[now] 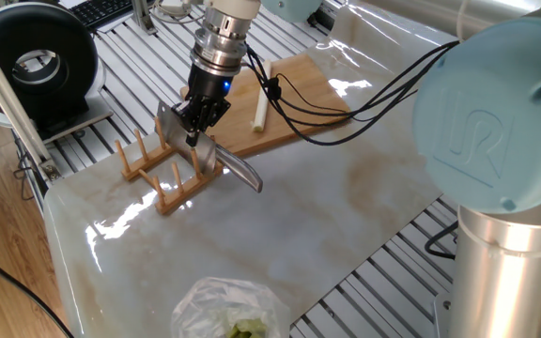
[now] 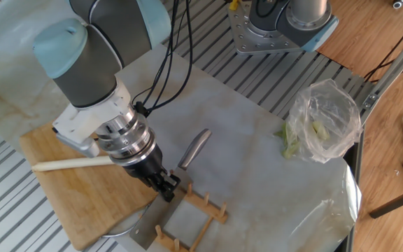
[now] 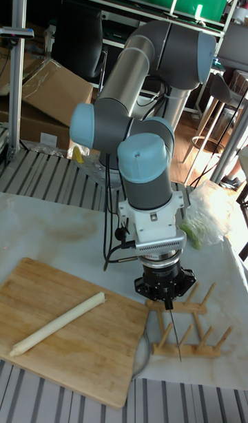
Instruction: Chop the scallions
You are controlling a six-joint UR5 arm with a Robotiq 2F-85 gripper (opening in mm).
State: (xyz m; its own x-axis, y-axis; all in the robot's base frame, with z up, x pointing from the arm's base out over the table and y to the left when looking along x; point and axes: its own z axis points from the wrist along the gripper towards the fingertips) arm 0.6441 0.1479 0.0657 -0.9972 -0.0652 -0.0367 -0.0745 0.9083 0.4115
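One whole scallion (image 1: 260, 113) (image 2: 72, 164) (image 3: 56, 323), a long pale cream stalk, lies on the wooden cutting board (image 1: 303, 89) (image 2: 54, 203) (image 3: 76, 361). Beside the board, my gripper (image 1: 195, 130) (image 2: 165, 187) (image 3: 167, 300) is shut on the top edge of a steel cleaver (image 1: 205, 158). The cleaver's blade stands upright between the pegs of a wooden rack (image 1: 153, 183) (image 2: 205, 208) (image 3: 200, 344). Its handle (image 1: 242, 176) (image 2: 193, 148) sticks out over the marble. In the tall fixed view the blade (image 3: 178, 337) shows edge-on as a thin line.
A clear plastic bag (image 1: 228, 310) (image 2: 324, 119) (image 3: 207, 216) with green bits lies on the marble slab, away from the rack. A black round device (image 1: 36, 66) stands at the far left. The slab's edge drops to slotted metal rails (image 2: 257, 77).
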